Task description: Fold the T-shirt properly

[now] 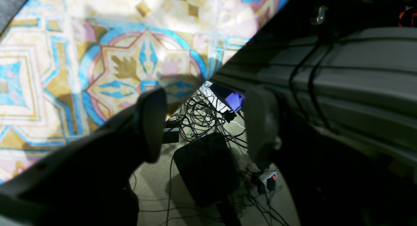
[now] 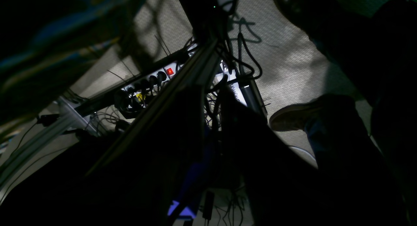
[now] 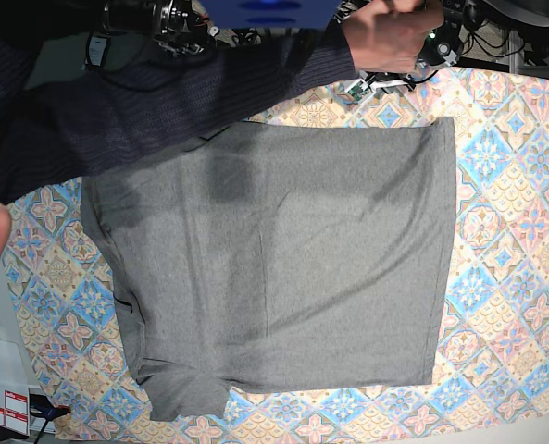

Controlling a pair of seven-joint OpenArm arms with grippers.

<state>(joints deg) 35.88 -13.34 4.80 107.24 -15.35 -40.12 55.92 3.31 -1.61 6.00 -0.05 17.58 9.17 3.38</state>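
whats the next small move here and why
Probably wait, then bring the left gripper in over the T-shirt. The shirt lies flat and unfolded on the tablecloth, neither arm is over it, the left jaws are open past the table edge, and a person's arm reaches across the far side.

The T-shirt (image 3: 283,268) lies flat on the tablecloth (image 3: 519,231).

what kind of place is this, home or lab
Likely a robotics lab or workshop: a tangle of cables and a power strip crowd the floor beside the tablecloth-covered table holding the T-shirt.
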